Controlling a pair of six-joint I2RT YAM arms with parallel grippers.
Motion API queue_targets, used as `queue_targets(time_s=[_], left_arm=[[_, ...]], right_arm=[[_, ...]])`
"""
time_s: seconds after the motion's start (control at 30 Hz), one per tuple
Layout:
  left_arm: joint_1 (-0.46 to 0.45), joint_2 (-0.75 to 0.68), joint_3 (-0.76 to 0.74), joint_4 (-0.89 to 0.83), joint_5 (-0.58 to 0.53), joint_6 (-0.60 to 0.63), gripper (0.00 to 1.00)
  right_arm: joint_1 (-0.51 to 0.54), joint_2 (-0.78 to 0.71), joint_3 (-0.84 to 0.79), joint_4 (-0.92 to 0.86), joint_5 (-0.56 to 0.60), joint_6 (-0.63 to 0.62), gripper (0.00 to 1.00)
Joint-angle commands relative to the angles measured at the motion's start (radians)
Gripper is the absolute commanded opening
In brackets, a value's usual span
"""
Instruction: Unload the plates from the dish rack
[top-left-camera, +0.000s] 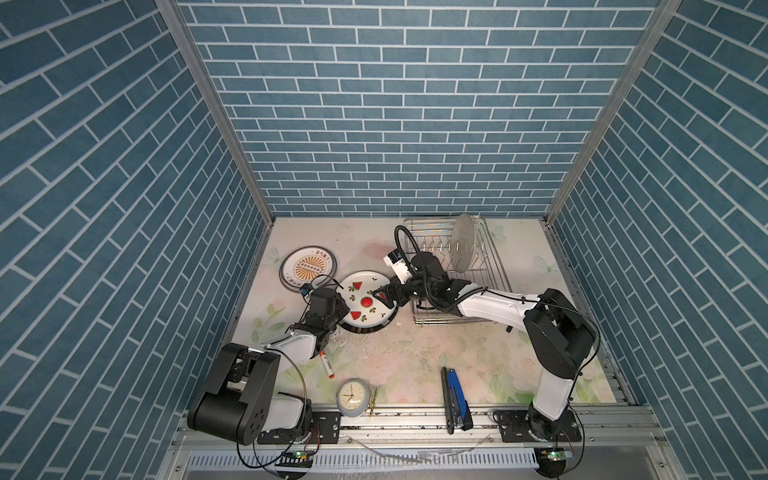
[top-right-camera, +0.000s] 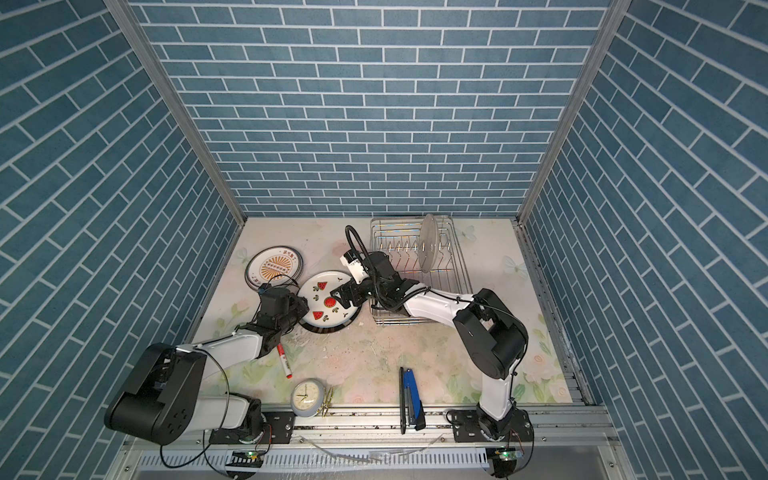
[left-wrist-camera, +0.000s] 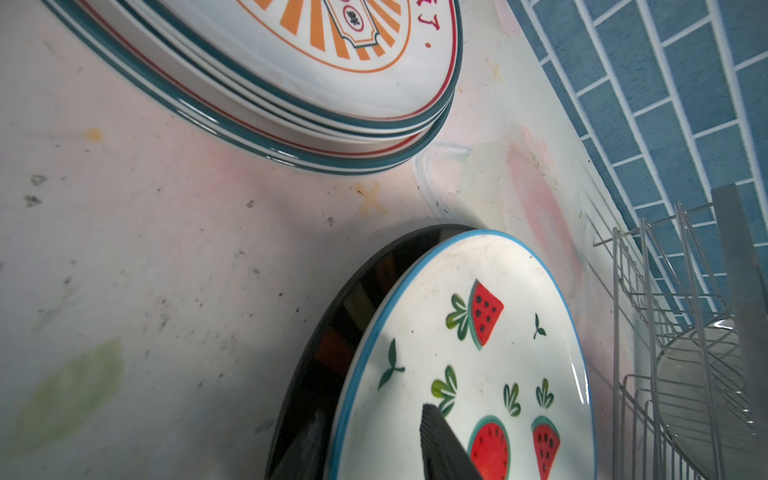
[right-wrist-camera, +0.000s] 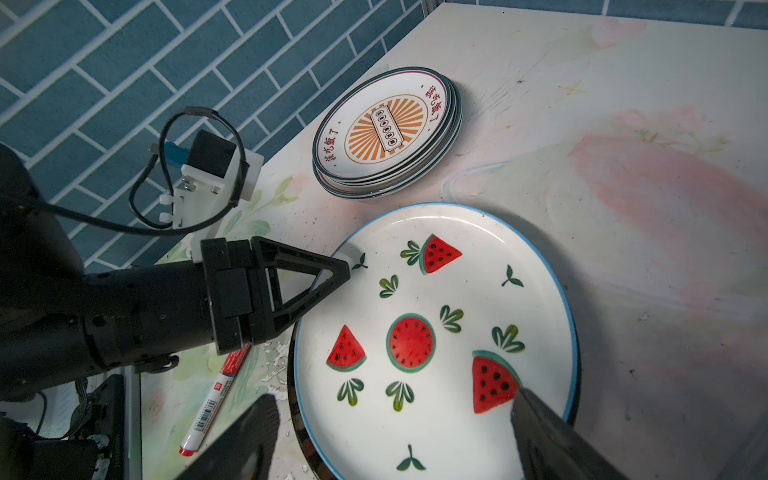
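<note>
nearly done: stack of plates (top-left-camera: 307, 268) flat on table (top-left-camera: 415, 365), watermelon plate (top-left-camera: 365, 301) on a dark plate (left-wrist-camera: 332, 332) beside it. only 1 grey plate (top-left-camera: 464, 243) left upright in the rack (top-left-camera: 432, 232). right gripper (right-wrist-camera: 392, 399) spread wide over watermelon plate, holding nothing. left gripper (right-wrist-camera: 343, 270) at its rim, grip impossible to tell.

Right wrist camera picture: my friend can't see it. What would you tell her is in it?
A white watermelon plate lies on a dark plate, with the left gripper at its rim and the right gripper open above it. Nearby are a stack of orange sunburst plates and a red marker.
</note>
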Motion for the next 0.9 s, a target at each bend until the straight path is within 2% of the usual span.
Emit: queue_targets(time_s=[0.0, 0.1, 0.2, 0.43, 0.67, 0.87], left_arm=[[-0.005, 0.033, 0.012, 0.023, 0.021, -0.001, 0.38], [-0.005, 0.032, 0.009, 0.003, -0.014, -0.001, 0.36], [-0.003, 0.022, 0.002, -0.014, -0.038, -0.009, 0.29], [-0.003, 0.005, -0.003, -0.006, -0.019, -0.017, 0.27], [0.000, -0.041, -0.015, -0.043, -0.056, -0.018, 0.25], [0.007, -0.020, -0.016, -0.026, -0.036, -0.017, 0.26]], right_arm=[[0.005, 0.019, 0.036, -0.003, -0.008, 0.018, 0.88], [0.005, 0.014, 0.031, -0.003, -0.007, 0.016, 0.88], [0.005, 0.013, 0.031, -0.003, -0.007, 0.016, 0.88], [0.005, 0.020, 0.043, -0.015, -0.009, 0.015, 0.88], [0.006, 0.025, 0.052, -0.018, -0.005, 0.014, 0.89], [0.006, 0.024, 0.052, -0.024, -0.004, 0.013, 0.89]])
